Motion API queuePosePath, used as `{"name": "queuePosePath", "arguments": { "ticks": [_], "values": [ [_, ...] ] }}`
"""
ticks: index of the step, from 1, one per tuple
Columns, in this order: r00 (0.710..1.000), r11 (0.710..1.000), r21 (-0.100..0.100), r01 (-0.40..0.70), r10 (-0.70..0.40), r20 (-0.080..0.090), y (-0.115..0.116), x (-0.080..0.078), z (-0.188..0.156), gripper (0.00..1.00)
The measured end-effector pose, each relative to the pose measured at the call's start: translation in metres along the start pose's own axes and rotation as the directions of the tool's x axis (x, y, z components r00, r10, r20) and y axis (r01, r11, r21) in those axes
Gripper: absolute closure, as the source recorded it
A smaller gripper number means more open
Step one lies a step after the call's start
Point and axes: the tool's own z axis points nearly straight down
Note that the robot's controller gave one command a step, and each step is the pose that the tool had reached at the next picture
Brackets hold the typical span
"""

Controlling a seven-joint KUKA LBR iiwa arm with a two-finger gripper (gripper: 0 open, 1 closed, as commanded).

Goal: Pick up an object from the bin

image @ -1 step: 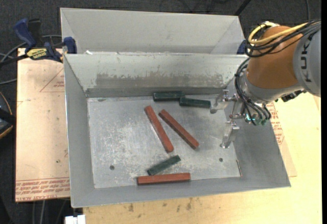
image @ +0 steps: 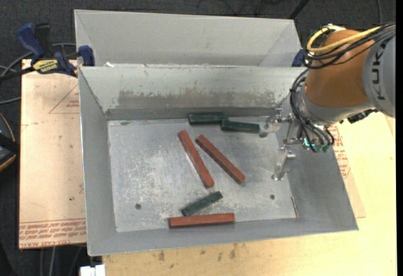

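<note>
Orange-covered arm (image: 334,82) hangs jaws, open or clenched I cannot tell, near, right of slanted red bar (image: 220,159).

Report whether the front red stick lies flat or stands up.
Flat: the red stick shows its full length on the bin floor, along the front wall.

Red bars (image: 195,158): three, long and flat.
Green bars (image: 208,118): three, dark, shorter than the red ones.
Loose things in all: six.
Bin (image: 94,142): one, grey metal.
</note>
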Motion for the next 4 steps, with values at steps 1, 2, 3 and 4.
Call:
{"name": "queuePosePath", "arguments": {
  "ticks": [1,2,3,4],
  "values": [
    [1.0,1.0,0.001,0.029,-0.029,0.002,0.03,0.023,0.014,0.0],
    [1.0,1.0,-0.002,0.011,-0.011,0.005,0.044,0.02,0.058,0.0],
    [0.995,0.995,-0.001,-0.095,0.095,0.004,0.063,0.022,0.07,1.0],
    [0.995,0.995,-0.001,-0.095,0.095,0.004,0.063,0.022,0.07,1.0]
  ]
}}
